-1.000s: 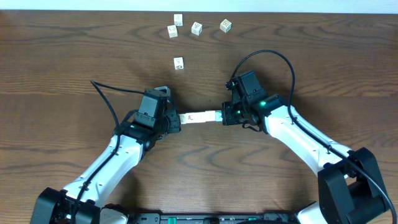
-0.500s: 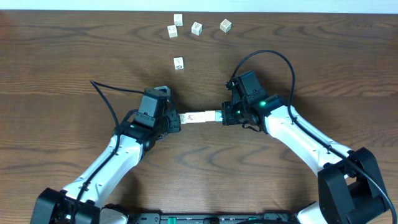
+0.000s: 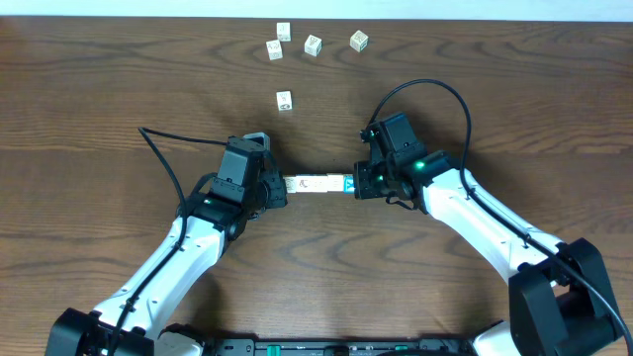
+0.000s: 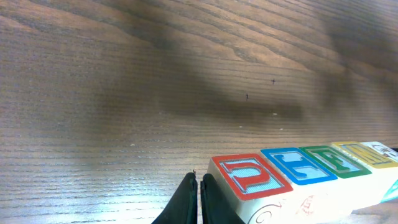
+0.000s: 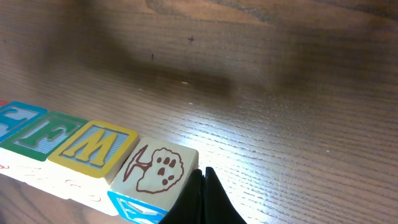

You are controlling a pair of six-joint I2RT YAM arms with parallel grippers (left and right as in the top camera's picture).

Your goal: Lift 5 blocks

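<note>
Since a second ago the left arm and its black cable have shifted slightly up the overhead view. The row of five small cream-white printed cubes sits a touch higher in it, with blue now showing at its right end. The right arm is nearly unchanged.

Markings, left wrist view, nearest first:
- red-framed cube, letter D
- blue-framed cube, apparently E
- green-framed cube, letter F
- yellow-framed cube, letter not legible here
- last pale cube, face unclear

The right wrist view reads the yellow letter as M or W. It shows the end cube carrying a red-brown tree drawing, with a blue-printed side face below.

The cubes are square-edged with raised coloured frames and smooth faces. The dark brown wood-grain bench is matt, with fine lines.

The row lies end to end between the two grippers, near the bench centre. The left gripper has its fingers together, tips just beside the D cube's end. The right gripper likewise has its fingers together, against the tree cube's end. Whether the row is clear of the bench cannot be confirmed.

Five other whitish cubes stand well apart: four clustered at the far edge and one nearer.
</note>
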